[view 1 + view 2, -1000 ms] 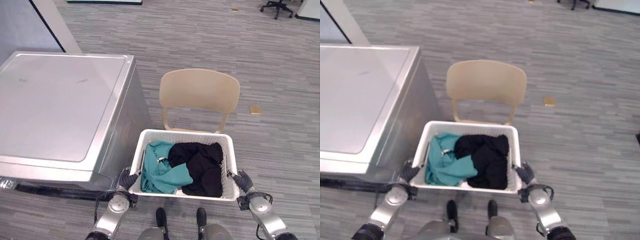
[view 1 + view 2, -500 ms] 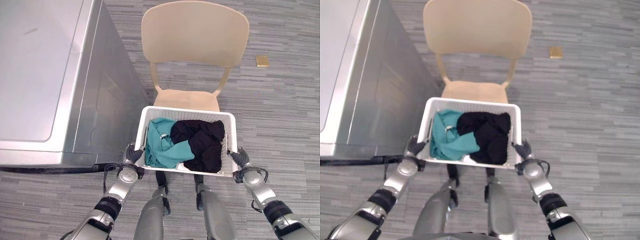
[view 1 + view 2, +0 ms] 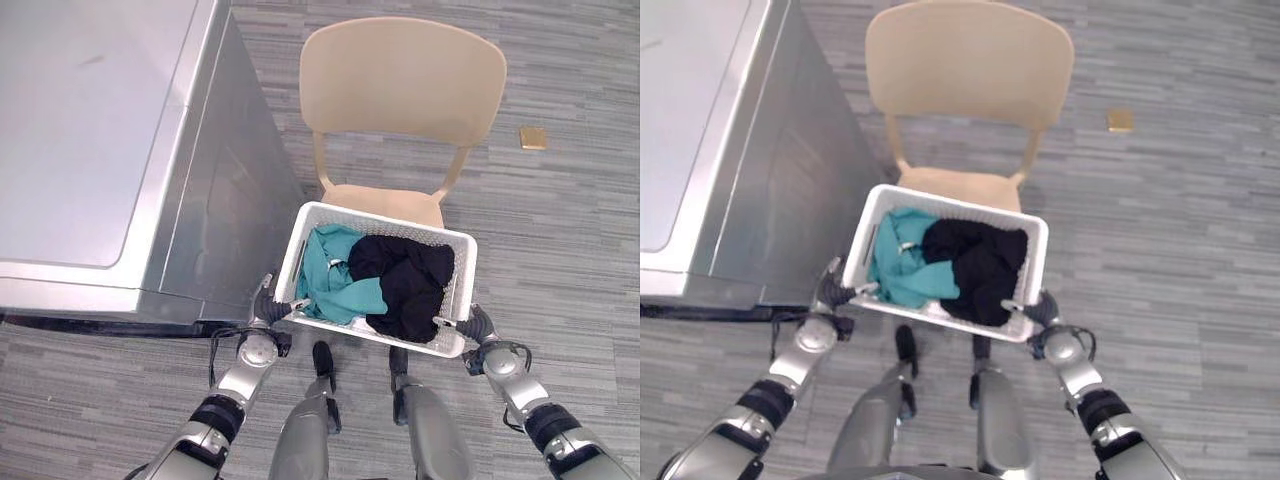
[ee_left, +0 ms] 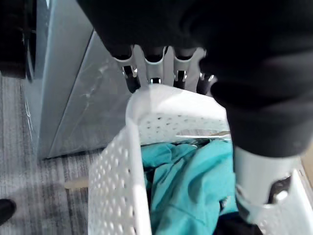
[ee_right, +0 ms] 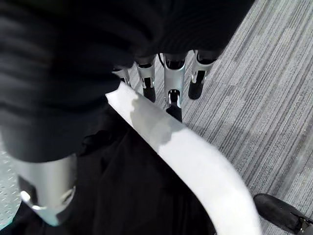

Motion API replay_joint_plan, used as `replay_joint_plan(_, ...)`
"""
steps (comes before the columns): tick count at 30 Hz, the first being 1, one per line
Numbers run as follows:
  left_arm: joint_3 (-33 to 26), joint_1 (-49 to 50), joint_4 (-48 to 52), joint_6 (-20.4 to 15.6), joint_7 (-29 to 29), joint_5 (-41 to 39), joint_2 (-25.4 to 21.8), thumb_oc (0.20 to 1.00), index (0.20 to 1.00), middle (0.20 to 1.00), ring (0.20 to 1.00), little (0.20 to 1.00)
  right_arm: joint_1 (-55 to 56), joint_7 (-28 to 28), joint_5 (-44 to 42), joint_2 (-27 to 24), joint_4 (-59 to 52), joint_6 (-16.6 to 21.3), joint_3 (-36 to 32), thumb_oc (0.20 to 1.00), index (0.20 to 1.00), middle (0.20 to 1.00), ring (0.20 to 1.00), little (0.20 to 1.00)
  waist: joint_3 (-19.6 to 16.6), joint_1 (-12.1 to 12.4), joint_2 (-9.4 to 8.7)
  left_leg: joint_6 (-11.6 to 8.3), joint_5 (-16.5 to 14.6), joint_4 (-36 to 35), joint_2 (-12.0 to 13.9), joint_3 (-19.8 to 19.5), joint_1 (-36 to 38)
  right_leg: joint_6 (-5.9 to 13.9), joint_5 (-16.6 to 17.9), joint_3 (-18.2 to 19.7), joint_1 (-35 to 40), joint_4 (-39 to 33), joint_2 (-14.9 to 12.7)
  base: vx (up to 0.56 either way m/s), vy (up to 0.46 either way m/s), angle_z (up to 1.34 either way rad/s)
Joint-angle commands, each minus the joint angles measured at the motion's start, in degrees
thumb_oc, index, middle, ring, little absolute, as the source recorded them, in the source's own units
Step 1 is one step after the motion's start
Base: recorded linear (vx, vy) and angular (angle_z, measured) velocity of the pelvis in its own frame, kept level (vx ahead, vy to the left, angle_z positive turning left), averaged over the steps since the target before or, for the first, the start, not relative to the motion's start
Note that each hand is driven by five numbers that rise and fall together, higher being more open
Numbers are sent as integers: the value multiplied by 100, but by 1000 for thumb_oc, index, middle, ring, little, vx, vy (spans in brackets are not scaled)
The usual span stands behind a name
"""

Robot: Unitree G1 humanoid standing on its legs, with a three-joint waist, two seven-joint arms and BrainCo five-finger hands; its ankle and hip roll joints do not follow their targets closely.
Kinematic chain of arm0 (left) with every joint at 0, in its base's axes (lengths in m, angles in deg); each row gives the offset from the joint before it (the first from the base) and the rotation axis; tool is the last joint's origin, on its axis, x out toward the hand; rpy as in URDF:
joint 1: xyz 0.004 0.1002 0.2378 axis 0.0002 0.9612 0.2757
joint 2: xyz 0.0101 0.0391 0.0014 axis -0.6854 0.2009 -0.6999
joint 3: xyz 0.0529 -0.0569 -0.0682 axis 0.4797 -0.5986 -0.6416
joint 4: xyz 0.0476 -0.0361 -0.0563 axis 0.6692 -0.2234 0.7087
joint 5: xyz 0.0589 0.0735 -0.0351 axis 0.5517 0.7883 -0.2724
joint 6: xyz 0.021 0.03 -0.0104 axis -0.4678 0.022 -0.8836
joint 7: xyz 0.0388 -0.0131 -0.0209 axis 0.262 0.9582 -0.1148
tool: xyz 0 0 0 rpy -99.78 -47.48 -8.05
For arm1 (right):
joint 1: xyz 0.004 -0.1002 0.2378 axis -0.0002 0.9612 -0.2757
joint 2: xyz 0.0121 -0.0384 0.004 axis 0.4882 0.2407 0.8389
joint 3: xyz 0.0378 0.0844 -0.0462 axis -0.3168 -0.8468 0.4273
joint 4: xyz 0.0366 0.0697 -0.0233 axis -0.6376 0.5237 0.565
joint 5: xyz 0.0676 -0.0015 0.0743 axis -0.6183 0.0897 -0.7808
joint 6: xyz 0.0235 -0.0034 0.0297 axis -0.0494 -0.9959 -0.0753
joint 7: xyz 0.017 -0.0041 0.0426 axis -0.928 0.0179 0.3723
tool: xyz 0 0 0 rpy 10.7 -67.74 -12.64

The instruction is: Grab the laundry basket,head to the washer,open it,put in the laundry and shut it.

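A white perforated laundry basket (image 3: 462, 290) rests between my two hands on the seat of a tan chair. It holds a teal cloth (image 3: 335, 285) on its left side and a black cloth (image 3: 405, 285) on its right. My left hand (image 3: 266, 305) is opening at the left rim: its fingers (image 4: 154, 73) are outside the rim (image 4: 161, 103) and the thumb sits inside by the teal cloth (image 4: 190, 181). My right hand (image 3: 478, 328) is opening at the right rim (image 5: 186, 152), its fingers (image 5: 173, 83) outside and the black cloth (image 5: 132, 196) beside its thumb. The basket sits slightly skewed.
The grey washer (image 3: 90, 130) with its flat shut lid stands to the left, its side wall close to the basket's left end. The tan chair (image 3: 405, 80) stands straight ahead, its seat partly under the basket's far rim. A small tan tile (image 3: 533, 137) lies on the carpet.
The camera has tipped down and shifted, so washer and chair sit differently in view. The basket, now let go by both hands, has turned slightly and its far rim now overlaps the chair seat.
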Motion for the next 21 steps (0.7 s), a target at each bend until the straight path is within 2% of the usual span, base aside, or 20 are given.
replay_joint_plan(1, 65, -170, 321, -420, -27, -388, 60, 1000, 1000, 1000, 1000, 1000, -154, 55, -196, 108, -401, 384, 121, 1000, 1000, 1000, 1000, 1000, -374, 44, -227, -134, -738, 641, -29, -233, -233, 237, -140, -183, 38, -397, -120, -10, -41, -1)
replay_joint_plan(8, 20, -211, 391, -433, -23, -330, -46, 1000, 1000, 1000, 1000, 1000, -245, -51, -239, -7, -474, 401, -66, 1000, 1000, 1000, 1000, 1000, -424, 78, -188, -162, -621, 506, -6, -242, -245, 237, -148, -203, 47, -466, -98, -2, -4, 2)
replay_joint_plan(14, -484, 585, 899, -442, -245, -503, -135, 1000, 1000, 1000, 1000, 1000, 406, 124, -286, -200, -988, 439, -602, 1000, 1000, 1000, 1000, 1000, -444, 117, -174, -180, -598, 414, 46, -257, 19, 225, -248, -207, 309, -450, -47, 26, -8, 6)
replay_joint_plan(21, -1039, 1796, 1370, -341, -873, -404, -421, 1000, 1000, 1000, 1000, 1000, 1435, 764, -146, -514, -1504, 498, -1158, 1000, 1000, 1000, 1000, 1000, -582, 158, -206, -208, -586, 156, 74, -277, 665, 294, -339, -307, 967, -660, -25, 42, -21, 6)
